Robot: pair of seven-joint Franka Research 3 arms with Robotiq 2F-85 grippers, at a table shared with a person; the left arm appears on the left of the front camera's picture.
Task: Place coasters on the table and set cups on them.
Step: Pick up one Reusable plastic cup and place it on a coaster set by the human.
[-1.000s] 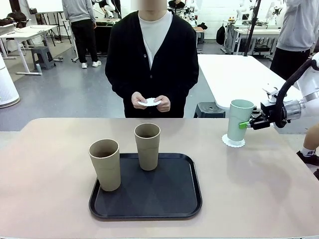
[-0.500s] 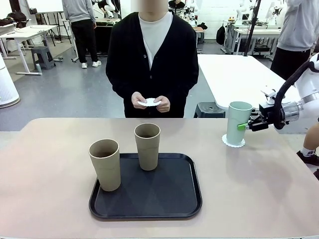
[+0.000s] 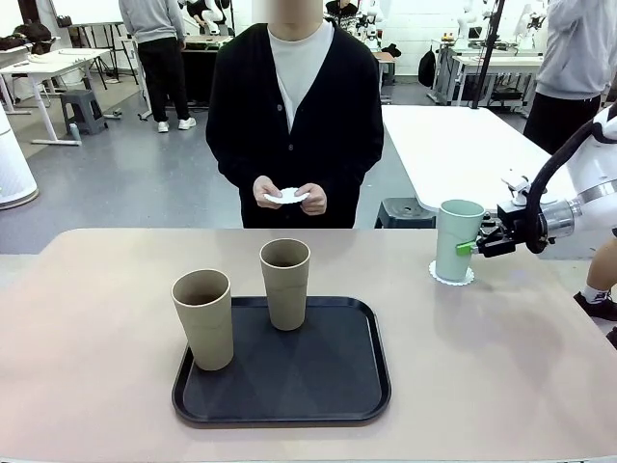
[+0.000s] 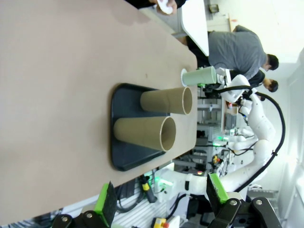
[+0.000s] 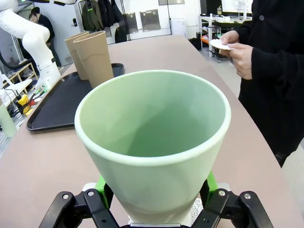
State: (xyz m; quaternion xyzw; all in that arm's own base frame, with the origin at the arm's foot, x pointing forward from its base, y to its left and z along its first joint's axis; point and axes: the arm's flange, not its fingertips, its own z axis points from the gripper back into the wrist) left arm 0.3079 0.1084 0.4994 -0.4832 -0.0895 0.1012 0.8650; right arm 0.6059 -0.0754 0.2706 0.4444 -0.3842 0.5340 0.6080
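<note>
The mint green cup (image 3: 457,239) stands upright on a white scalloped coaster (image 3: 451,275) at the table's (image 3: 501,367) far right. My right gripper (image 3: 470,246) is shut on its side. In the right wrist view the green cup (image 5: 152,142) sits between the green pads (image 5: 100,185), with the coaster's edge (image 5: 197,210) showing beneath. Two tan cups (image 3: 203,318) (image 3: 285,284) stand on the black tray (image 3: 328,386). The person across the table holds white coasters (image 3: 286,196) in both hands. My left gripper (image 4: 161,197) hangs open above the table, off to one side of the tray (image 4: 124,154).
The black tray lies at the table's middle near the front edge. The person stands at the far edge, hands (image 5: 240,52) held above the table's rim. A white table (image 3: 453,145) stands behind on the right. Bare beige top lies left and right of the tray.
My right gripper has carried the green cup slightly left and down, so it now sits squarely over the coaster. The tan cups, the tray and the person's hands have stayed put.
</note>
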